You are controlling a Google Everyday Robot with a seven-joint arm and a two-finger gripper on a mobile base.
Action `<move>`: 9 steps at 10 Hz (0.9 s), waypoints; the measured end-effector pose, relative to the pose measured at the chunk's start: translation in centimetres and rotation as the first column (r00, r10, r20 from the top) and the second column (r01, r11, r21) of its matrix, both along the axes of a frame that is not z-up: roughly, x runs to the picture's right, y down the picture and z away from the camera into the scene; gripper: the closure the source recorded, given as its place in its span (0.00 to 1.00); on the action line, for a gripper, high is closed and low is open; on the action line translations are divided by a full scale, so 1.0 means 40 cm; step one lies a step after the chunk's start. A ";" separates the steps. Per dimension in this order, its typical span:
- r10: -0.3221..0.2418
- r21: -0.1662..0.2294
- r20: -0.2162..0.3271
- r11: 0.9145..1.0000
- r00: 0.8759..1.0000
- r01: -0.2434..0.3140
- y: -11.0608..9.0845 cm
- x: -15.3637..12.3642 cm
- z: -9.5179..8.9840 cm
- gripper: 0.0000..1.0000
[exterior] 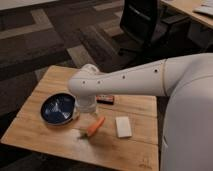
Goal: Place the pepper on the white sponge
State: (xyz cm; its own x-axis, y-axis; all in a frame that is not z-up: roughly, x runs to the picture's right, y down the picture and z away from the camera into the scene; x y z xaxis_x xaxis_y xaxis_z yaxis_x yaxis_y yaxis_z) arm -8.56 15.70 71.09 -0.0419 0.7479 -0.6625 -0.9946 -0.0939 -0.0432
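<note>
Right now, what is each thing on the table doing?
pepper: lying flat on the table, not on the sponge.
white sponge: lying flat, nothing on top, beside the pepper without touching it.
blue bowl: upright.
dark box: lying flat.
hand: open, well above the table beside the bowl, not holding the pepper.

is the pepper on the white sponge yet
Off: pepper lies on the table beside the white sponge, apart; gripper is by the blue bowl.

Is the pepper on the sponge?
No, the pepper lies on the table beside the sponge, apart, while the gripper hangs by the bowl.
</note>
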 end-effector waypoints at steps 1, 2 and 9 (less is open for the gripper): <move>0.011 -0.007 -0.003 1.000 1.000 -0.011 0.008 0.008 0.002 0.35; 0.008 -0.008 0.000 1.000 1.000 -0.008 0.010 0.002 0.002 0.35; 0.019 -0.046 -0.056 0.999 0.998 -0.022 0.053 0.077 0.024 0.35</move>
State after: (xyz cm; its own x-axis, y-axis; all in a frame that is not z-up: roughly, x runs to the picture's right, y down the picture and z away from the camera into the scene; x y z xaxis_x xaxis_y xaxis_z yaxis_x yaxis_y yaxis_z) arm -5.48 17.83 72.06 -0.0950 0.7145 -0.6931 -0.9932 -0.1152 0.0174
